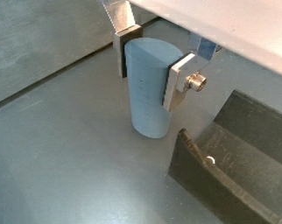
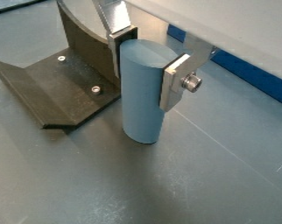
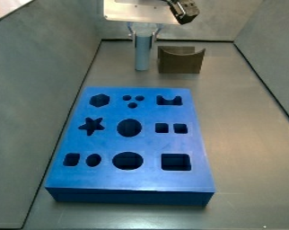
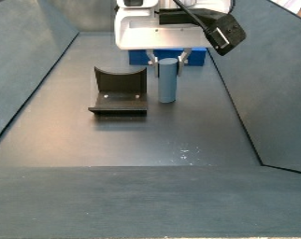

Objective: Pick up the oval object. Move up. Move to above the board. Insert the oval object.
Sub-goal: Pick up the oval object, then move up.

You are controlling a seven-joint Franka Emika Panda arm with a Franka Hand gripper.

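Note:
The oval object (image 1: pixel 151 92) is a tall pale grey-blue post standing upright on the grey floor; it also shows in the wrist view (image 2: pixel 144 96) and in both side views (image 3: pixel 144 54) (image 4: pixel 167 82). My gripper (image 1: pixel 148 66) (image 2: pixel 146 65) straddles its upper part, with the silver finger plates (image 1: pixel 179 80) (image 2: pixel 175 80) pressed against both sides, so it is shut on the post. The gripper (image 3: pixel 144 31) (image 4: pixel 167 58) hangs under the white hand. The bright blue board (image 3: pixel 134 144) with shaped holes lies apart from the post; only its edge (image 2: pixel 251 72) (image 4: pixel 143 58) shows elsewhere.
The dark L-shaped fixture (image 1: pixel 231 162) (image 2: pixel 56 83) stands close beside the post, also in both side views (image 3: pixel 179 59) (image 4: pixel 118 91). Grey walls (image 3: pixel 51 81) (image 4: pixel 28 84) slope up around the floor.

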